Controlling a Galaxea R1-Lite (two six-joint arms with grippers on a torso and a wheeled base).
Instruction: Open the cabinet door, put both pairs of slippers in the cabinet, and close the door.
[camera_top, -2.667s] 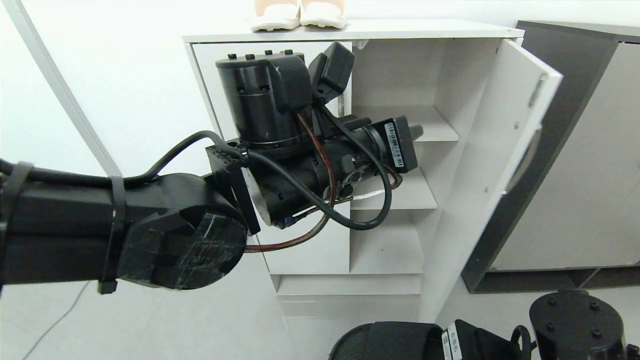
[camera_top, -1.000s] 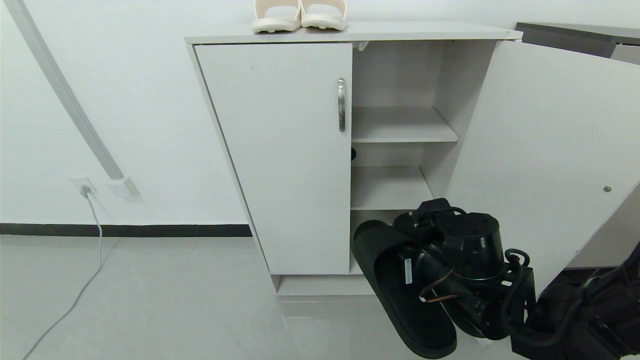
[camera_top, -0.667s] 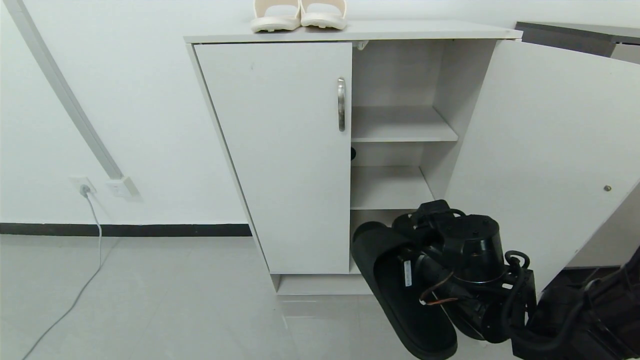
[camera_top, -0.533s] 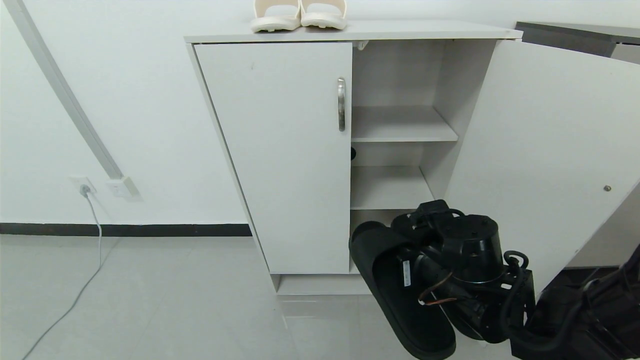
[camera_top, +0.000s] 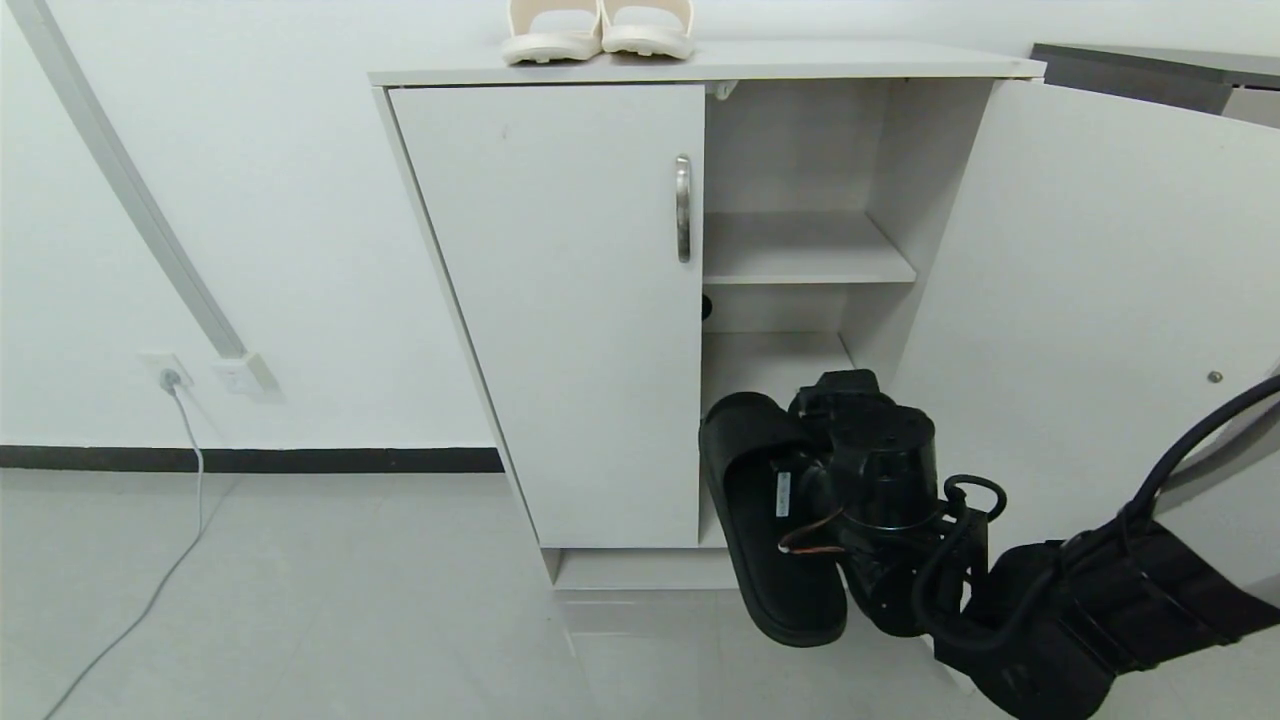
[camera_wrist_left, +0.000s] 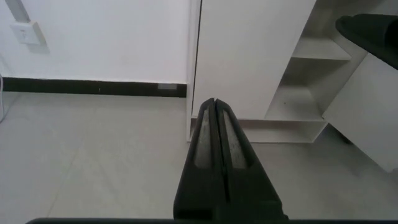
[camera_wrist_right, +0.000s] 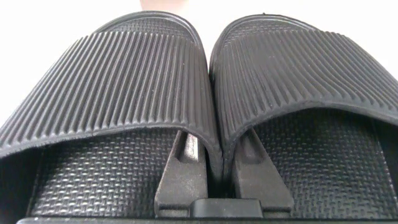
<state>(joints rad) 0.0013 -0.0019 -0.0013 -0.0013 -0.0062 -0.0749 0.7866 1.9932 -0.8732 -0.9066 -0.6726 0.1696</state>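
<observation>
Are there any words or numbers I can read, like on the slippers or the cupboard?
Nothing here can be read.
Small white sticker on the right arm, beside the black ribbed rubber slippers: print too small to read.
White wooden cabinet, cream slippers on top, white wall socket: no writing visible.

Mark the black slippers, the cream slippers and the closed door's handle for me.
black slippers (camera_top: 760, 560): head view, flat face of the nearer slipper.
cream slippers (camera_top: 550, 45): head view, toe of one slipper.
door handle (camera_top: 682, 210): head view, middle of the bar.
</observation>
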